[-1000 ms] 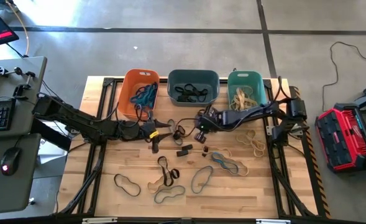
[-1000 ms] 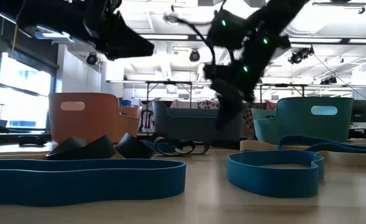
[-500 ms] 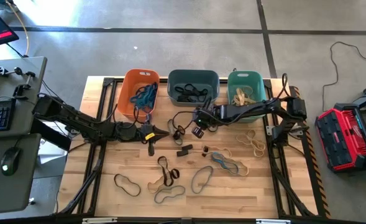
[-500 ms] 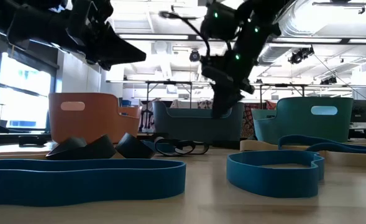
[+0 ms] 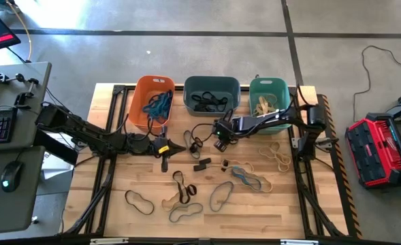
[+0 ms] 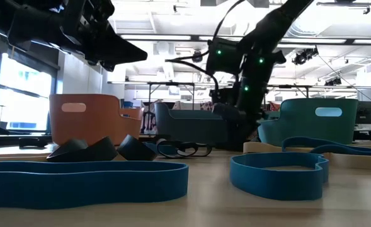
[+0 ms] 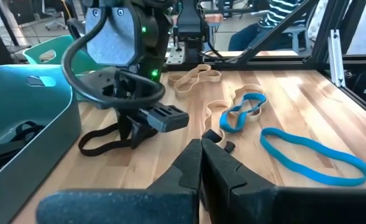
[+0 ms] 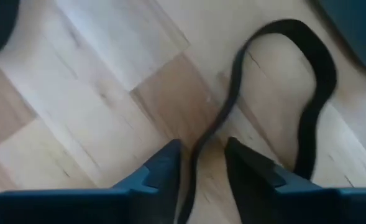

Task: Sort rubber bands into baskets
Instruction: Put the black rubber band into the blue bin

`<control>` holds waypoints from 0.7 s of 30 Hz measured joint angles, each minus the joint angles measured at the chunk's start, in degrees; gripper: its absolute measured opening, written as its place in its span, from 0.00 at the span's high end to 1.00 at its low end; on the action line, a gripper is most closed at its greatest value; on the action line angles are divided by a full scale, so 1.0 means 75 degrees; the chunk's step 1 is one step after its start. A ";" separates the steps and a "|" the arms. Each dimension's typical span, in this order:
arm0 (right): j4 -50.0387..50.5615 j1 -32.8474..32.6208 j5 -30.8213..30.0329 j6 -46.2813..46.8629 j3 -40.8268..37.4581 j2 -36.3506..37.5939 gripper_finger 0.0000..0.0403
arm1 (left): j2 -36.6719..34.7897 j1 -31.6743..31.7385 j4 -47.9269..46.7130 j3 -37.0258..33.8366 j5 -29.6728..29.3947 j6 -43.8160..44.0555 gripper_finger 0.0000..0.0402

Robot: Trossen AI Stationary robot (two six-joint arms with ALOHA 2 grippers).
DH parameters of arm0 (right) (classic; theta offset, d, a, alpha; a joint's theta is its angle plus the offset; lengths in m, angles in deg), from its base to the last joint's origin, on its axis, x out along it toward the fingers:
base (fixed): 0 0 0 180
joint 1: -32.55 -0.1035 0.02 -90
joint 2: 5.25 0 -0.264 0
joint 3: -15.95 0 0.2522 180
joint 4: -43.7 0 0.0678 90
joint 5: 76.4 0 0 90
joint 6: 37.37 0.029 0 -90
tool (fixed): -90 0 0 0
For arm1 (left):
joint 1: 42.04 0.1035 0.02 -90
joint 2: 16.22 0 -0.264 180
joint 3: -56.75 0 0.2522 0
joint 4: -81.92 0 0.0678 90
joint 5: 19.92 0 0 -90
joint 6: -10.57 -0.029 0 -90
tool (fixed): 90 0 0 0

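Since the earlier frames, we note the right gripper (image 5: 225,135) has dropped from mid-air down to the wooden surface (image 5: 146,184), just in front of the slate basket (image 5: 212,95). In its wrist view the jaws stand slightly spread, and a black rubber band (image 8: 276,93) lies on the wood with one strand running between the fingertips (image 8: 164,168); we cannot tell whether the pads touch it. In the low view the same arm now reaches down in front of the slate basket (image 6: 191,123). The left gripper (image 5: 165,153) hangs above the surface in front of the orange basket (image 5: 152,102), its position little changed, with the jaws pressed together and empty in its own wrist view (image 7: 201,165). We record blue bands inside the orange basket, dark bands inside the slate basket, and tan bands inside the teal basket (image 5: 269,99). Loose bands remain on the surface: tan loops (image 5: 277,155) near the right edge, a blue and tan tangle (image 5: 248,178) nearer the middle, a black loop (image 5: 139,202) towards the front left, and blue loops (image 5: 185,213) at the front. In the low view two blue bands (image 6: 84,180) lie closest to the camera.
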 joint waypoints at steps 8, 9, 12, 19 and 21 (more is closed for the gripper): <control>-0.0754 0.0010 0.0171 -0.0806 0.0088 0.0182 0.97 | 0.0000 -0.0014 -0.0079 0.0000 0.0055 0.0027 1.00; -0.0747 0.0029 0.0170 -0.0882 0.0163 0.0200 0.96 | 0.0000 -0.0014 -0.0085 0.0000 0.0053 0.0027 1.00; -0.0761 0.0050 0.0089 -0.1142 0.0517 0.0210 0.99 | 0.0000 -0.0014 -0.0147 0.0000 0.0053 0.0081 1.00; -0.0702 0.0063 -0.0603 -0.1884 0.1642 0.0216 1.00 | 0.0000 -0.0014 -0.0337 -0.0006 0.0052 0.0201 1.00; -0.0661 0.0101 -0.0874 -0.2066 0.2009 0.0219 1.00 | 0.0000 -0.0014 -0.0378 -0.0006 0.0052 0.0204 1.00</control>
